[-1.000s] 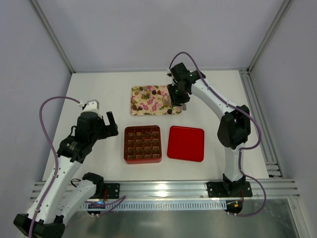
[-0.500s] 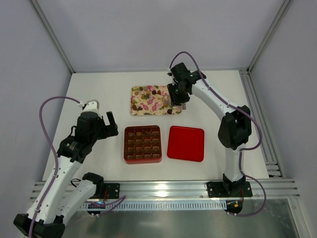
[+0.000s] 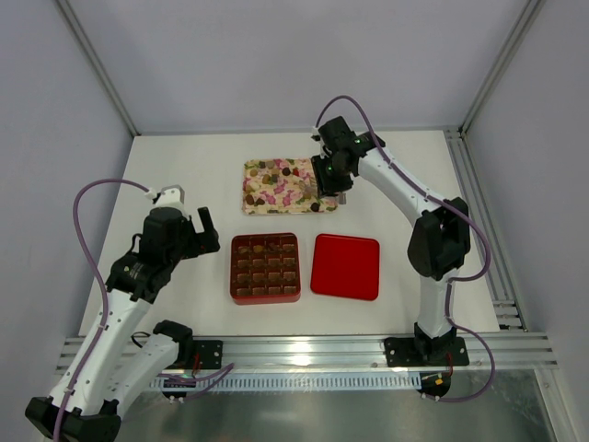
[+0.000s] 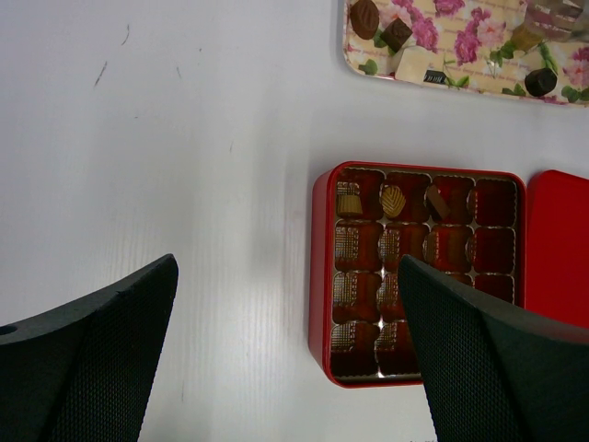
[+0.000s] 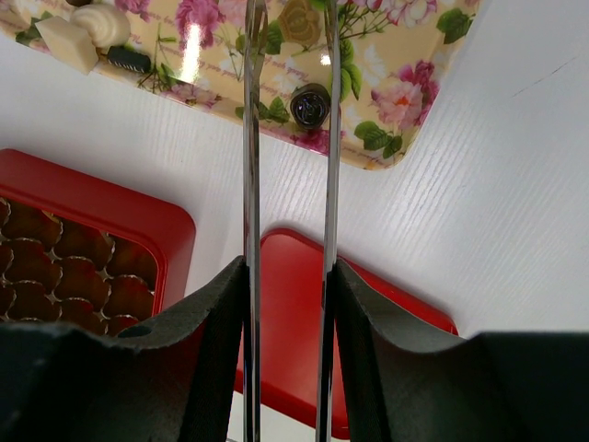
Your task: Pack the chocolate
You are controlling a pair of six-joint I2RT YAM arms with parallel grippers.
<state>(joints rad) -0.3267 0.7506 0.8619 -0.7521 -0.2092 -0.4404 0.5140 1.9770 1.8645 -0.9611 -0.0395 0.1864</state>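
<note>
Chocolate [image 4: 397,34]: small dark brown, tan and whitish pieces. Most lie on the pink-and-cream floral tray [image 5: 409,55], and three sit in the far row of the red square box with the brown gridded insert [image 4: 319,267].
Right gripper [image 5: 293,55]: it hangs over the tray's near right corner. The thin metal tongs it holds are slightly parted, their tips beyond a dark round piece [image 5: 310,103], and nothing looks pinched.
Left gripper [image 4: 287,276]: jaws spread wide and empty, above the table [image 4: 138,138] to the left of the box.
Flat red lid [image 3: 345,266]: lies just beside the box, on its right.
Risk at the grasp: the narrow tongs may close off-centre and flick a piece off the tray.
Risk in transit: a weak pinch could drop the piece onto the lid.
Risk at the box: a piece released across a divider would sit tilted.
</note>
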